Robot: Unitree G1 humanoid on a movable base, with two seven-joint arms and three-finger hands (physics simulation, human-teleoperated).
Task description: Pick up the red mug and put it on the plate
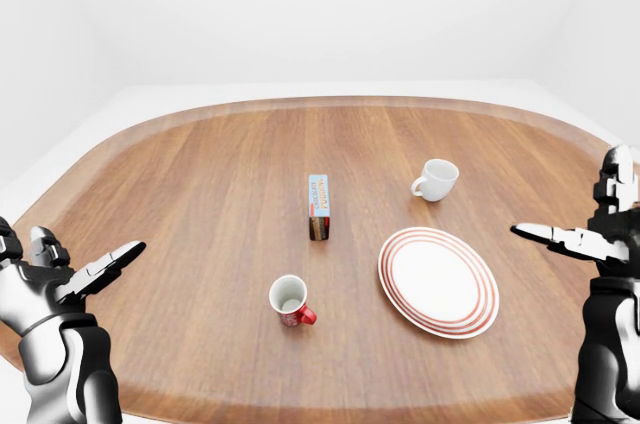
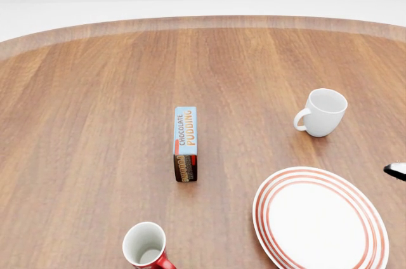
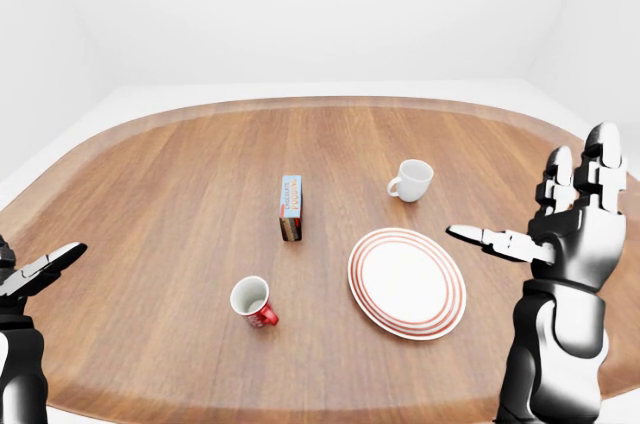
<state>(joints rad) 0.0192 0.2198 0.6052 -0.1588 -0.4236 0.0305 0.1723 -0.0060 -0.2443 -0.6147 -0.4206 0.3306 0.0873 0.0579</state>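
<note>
White walls and pale floor all round, with a broad oval wooden table (image 1: 200, 194) filling the middle of both eye views. Red mug (image 1: 290, 301) upright on the table toward the bottom of the left-eye view, white inside, its red handle turned to the lower right, left of the plate and well apart from it. Plate (image 1: 438, 281) white with red rings at the rim, flat on the wood, nothing on it. Chocolate pudding box (image 2: 185, 143) above the red mug in the head view, blue on top with brown ends, lying lengthwise toward the top of the view. White mug (image 2: 322, 112) upright above the plate, handle to the left, apart from the plate's rim. Left robot hand (image 1: 70, 279) at the lower left of the left-eye view, over the table's near edge, fingers spread and released, holding nothing, far from the red mug. Right robot hand (image 3: 545, 229) at the right of the right-eye view, raised beside the plate, fingers upright and one finger stretched out toward the left, likewise released and empty; just a fingertip of it showing at the right edge of the head view
</note>
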